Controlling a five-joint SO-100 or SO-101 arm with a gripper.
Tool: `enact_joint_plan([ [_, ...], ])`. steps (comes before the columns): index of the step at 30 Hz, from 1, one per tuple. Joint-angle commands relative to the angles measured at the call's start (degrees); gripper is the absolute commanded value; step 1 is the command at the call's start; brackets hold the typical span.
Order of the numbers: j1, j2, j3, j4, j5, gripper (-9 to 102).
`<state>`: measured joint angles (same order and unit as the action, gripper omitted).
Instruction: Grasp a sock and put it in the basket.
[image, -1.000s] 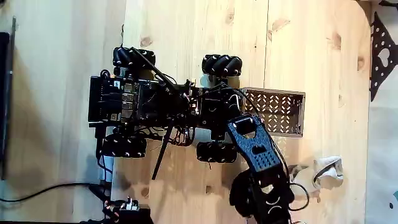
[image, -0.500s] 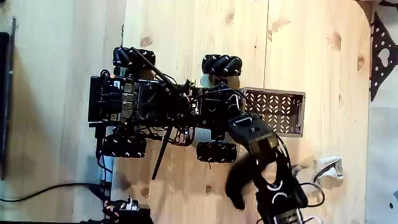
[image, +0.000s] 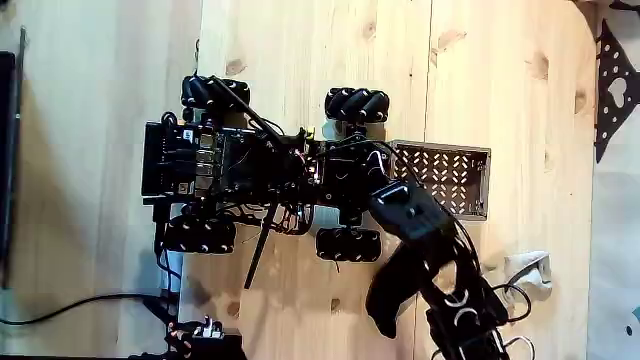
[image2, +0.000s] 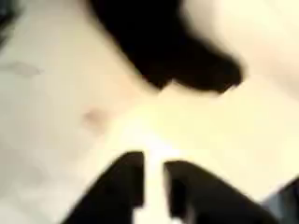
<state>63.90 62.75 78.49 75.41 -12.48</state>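
The fixed view is bright, evenly lit and sharp, with soft shadows; the wrist view is heavily blurred throughout.

The surface is pale wood, streaked with grain and dotted with darker brown knots. On it, the basket is brown, its walls a lattice of small holes. The sock is plain black — like the wheeled robot. Another sock is cream-white with grey patches.
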Motion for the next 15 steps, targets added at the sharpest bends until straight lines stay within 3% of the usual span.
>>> enact_joint_plan([
  [1,-0.1,-2.5,-0.2,-7.1,1.1,4],
  [4,-0.5,-4.1,-0.4,-6.9,1.1,22],
  [12,-1.9,-6.3,-0.5,-2.5,1.1,57],
  [15,-1.8,-7.7,-0.4,-2.5,-0.1,62],
])
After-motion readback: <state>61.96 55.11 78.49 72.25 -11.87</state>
